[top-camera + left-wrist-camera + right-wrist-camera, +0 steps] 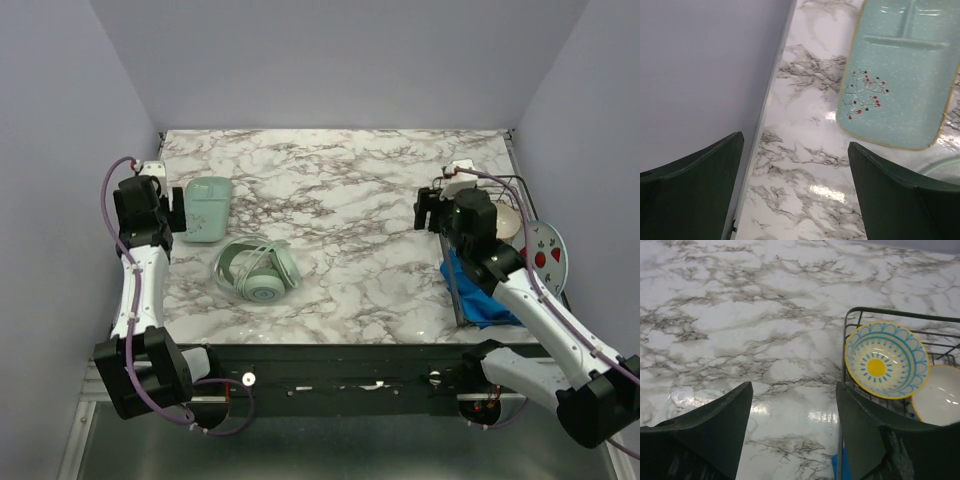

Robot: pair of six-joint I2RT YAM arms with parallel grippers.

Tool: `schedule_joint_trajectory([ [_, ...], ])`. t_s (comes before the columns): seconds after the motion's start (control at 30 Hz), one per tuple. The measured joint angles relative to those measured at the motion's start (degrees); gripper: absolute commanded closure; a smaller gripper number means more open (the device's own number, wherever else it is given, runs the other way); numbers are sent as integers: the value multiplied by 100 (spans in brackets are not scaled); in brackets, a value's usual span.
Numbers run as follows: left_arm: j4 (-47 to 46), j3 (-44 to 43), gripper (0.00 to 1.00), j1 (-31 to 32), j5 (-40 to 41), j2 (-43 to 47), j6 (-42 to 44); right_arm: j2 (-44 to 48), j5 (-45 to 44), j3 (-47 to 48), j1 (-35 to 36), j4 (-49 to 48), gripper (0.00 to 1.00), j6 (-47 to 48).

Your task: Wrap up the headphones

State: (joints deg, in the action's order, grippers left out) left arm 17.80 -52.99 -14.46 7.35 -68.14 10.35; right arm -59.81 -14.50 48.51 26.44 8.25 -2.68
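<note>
Top external: headphones (258,270) near mint tray (207,208)

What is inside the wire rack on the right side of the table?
The wire rack holds a blue-and-yellow patterned bowl, a plain white bowl beside it and a blue cloth at its near end. The right arm covers the rack's middle in the top view.
</note>
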Motion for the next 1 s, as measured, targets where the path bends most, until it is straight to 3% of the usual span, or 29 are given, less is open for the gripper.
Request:
schedule_joint_trajectory([
  [0.17,-256,286,1,-144,420,192,-297,750,-614,-337,-186,-26,0,-249],
  [0.37,-457,562,1,-144,494,501,-509,1226,-1021,-654,-208,-164,0,-326],
  [1.0,-520,632,1,-144,350,599,-614,1237,-1054,-765,-210,-393,0,-262],
])
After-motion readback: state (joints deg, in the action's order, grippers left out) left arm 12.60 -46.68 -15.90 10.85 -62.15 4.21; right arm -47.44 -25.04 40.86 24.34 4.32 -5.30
